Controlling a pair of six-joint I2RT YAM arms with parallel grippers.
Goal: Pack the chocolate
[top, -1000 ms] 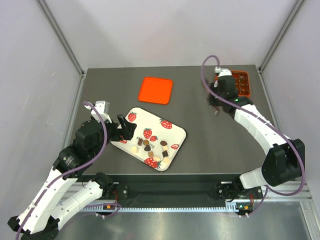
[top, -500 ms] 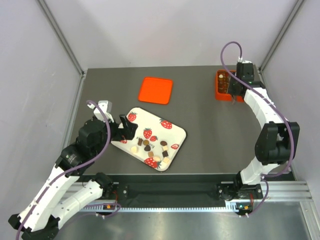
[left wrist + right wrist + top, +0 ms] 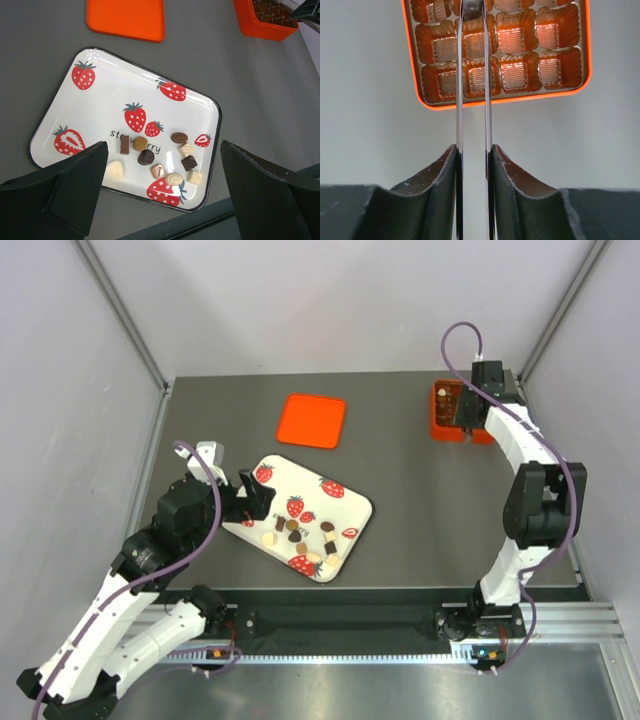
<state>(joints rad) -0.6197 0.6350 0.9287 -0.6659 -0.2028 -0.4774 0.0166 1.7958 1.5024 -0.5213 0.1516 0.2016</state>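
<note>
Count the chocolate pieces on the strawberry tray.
10, all clustered toward the tray's near edge: dark bar, ridged round, dark dome, brown oval, cream diamond, dark diamond, copper piece, cream swirl, cream cube, cream piece leftmost. None seems hidden.

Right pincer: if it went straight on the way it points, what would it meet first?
Most likely the orange box: the right pincer has its tips over the box's cups, at the second column from the left. Its height above them is unclear.
</note>
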